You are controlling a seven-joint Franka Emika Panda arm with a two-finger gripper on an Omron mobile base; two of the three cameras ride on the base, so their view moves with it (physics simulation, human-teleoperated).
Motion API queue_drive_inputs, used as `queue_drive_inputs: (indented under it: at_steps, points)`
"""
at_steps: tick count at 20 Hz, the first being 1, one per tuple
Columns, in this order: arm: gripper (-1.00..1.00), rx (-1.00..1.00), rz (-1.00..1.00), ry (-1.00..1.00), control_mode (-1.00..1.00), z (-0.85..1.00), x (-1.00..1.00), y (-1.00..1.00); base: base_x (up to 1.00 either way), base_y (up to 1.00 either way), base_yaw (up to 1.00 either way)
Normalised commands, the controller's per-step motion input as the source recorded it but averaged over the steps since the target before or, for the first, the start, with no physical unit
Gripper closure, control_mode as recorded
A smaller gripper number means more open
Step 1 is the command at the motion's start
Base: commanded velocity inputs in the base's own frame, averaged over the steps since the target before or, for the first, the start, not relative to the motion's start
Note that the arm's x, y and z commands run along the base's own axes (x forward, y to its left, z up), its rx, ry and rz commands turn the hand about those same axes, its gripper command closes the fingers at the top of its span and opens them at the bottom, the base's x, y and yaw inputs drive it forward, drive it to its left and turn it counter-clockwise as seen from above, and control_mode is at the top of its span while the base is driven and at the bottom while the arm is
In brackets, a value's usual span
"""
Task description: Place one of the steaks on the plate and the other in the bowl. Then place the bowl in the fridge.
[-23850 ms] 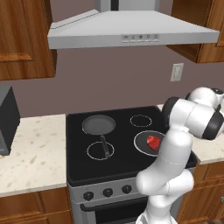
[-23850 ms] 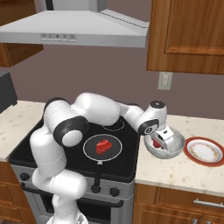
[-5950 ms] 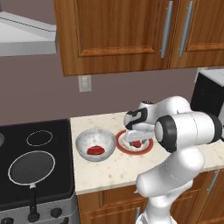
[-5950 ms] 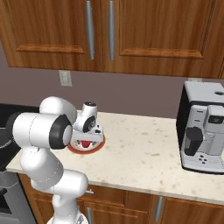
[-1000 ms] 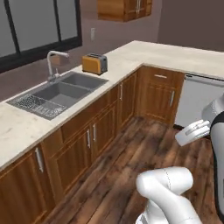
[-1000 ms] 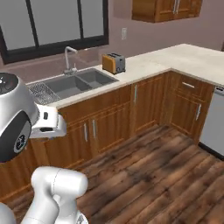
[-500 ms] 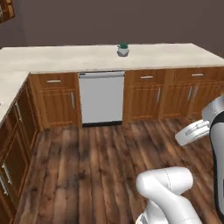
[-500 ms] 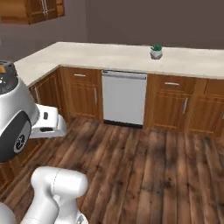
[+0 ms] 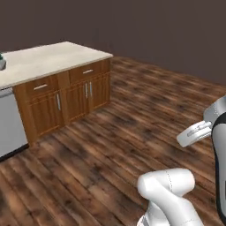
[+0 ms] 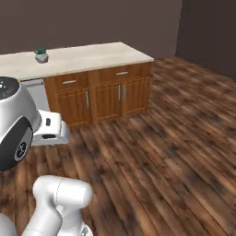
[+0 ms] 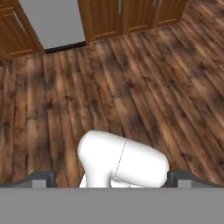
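The steaks, the plate, the bowl and the fridge are out of view. In the hand view my gripper points down at the wooden floor. Its two dark fingertips stand far apart at the bottom corners. The gripper is open and nothing is held between the fingers. My white arm is folded close to the base in both base views.
A light-topped counter on brown cabinets runs along the dark wall, with a small potted plant on it. A grey dishwasher front sits at its left end. Wide wooden floor lies ahead.
The whole picture has swung as the base turns: the sink and toaster are gone, and the counter with the dishwasher has slid left. The gripper stays open.
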Motion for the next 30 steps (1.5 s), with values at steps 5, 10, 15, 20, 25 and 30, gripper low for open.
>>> queue_drive_inputs:
  at_steps: [5, 10, 15, 20, 25, 30]
  points:
    - [-1.0, 0.0, 0.0, 0.0, 1.0, 0.0, 0.0, 0.0, 0.0, 0.0, -1.0]
    - [-1.0, 0.0, 0.0, 0.0, 1.0, 0.0, 0.0, 0.0, 0.02, 0.05, -1.0]
    - [-1.0, 0.0, 0.0, 0.0, 1.0, 0.0, 0.0, 0.0, 0.97, 0.93, -0.62]
    - [-1.0, 0.0, 0.0, 0.0, 1.0, 0.0, 0.0, 0.0, 0.94, 1.0, -0.33]
    - [-1.0, 0.0, 0.0, 0.0, 1.0, 0.0, 0.0, 0.0, 0.96, 1.0, -0.06]
    - [-1.0, 0.0, 0.0, 0.0, 1.0, 0.0, 0.0, 0.0, 1.0, 1.0, -0.19]
